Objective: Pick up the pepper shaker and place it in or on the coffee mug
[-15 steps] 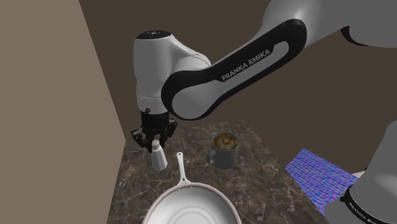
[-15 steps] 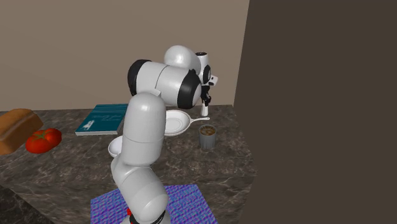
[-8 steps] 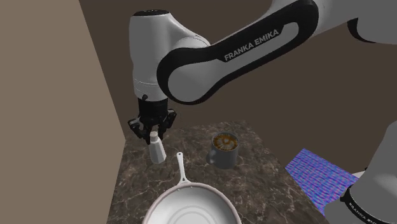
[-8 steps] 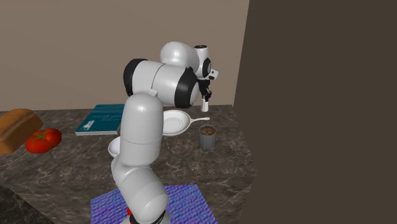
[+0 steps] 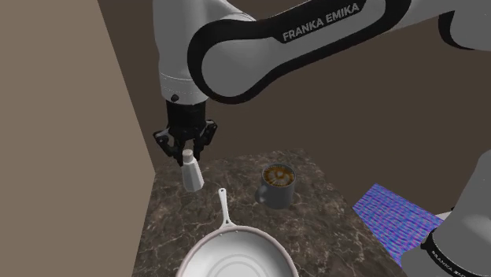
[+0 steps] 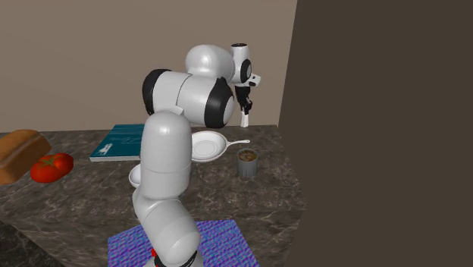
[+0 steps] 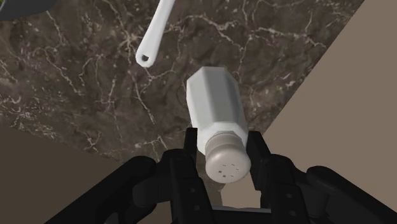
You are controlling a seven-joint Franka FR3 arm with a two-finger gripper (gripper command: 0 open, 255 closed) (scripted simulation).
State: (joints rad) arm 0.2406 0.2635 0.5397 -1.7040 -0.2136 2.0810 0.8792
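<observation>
The white pepper shaker hangs in the air above the dark marble counter, clear of its surface. My black gripper is shut on the shaker's cap end, and the body points down and tilts a little. In the wrist view the fingers clasp the shaker just below its holed cap. The grey coffee mug, with brown liquid inside, stands on the counter toward the shoulder view's right of the shaker. In the second exterior view the gripper holds the shaker behind the mug.
A white frying pan lies near the front, its handle pointing to one side of the shaker. Brown walls stand close behind and beside the gripper. A purple cloth, a teal book, a tomato and bread lie farther off.
The gripper has risen straight up with the shaker clasped in it, lifting it farther off the counter. The mug and the pan have stayed in place.
</observation>
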